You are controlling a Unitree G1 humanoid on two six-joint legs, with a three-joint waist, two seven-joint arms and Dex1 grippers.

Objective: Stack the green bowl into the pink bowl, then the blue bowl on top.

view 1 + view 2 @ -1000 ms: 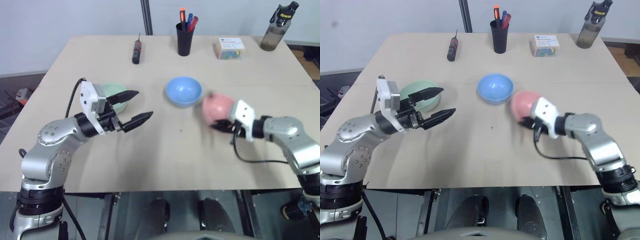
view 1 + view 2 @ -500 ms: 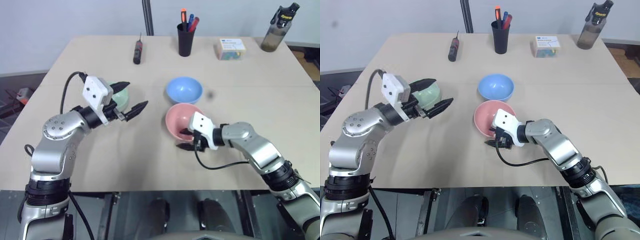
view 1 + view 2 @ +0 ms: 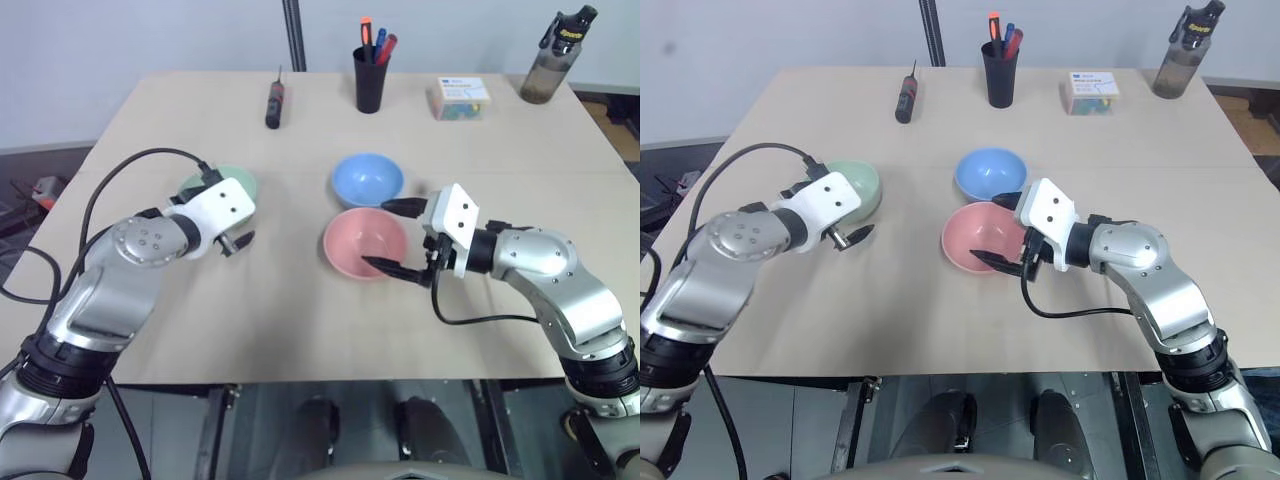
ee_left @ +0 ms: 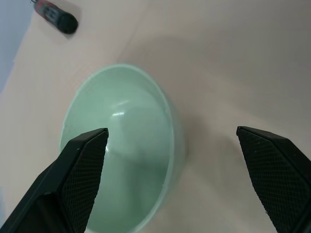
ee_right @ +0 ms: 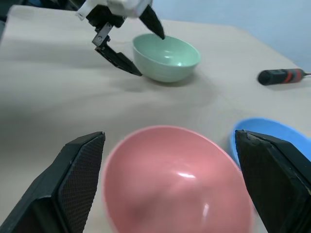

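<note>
While the pink bowl (image 3: pixel 364 242) sits upright near the middle of the table (image 3: pixel 300 310), the right tool (image 3: pixel 396 238) hangs released with its fingers spread wide at the bowl's right rim, holding nothing. Just beyond it toward the far edge rests the blue bowl (image 3: pixel 367 180). Nearer the left edge, the left tool (image 4: pixel 180 179) straddles the green bowl (image 4: pixel 121 145), fingers spread, not gripping.
</note>
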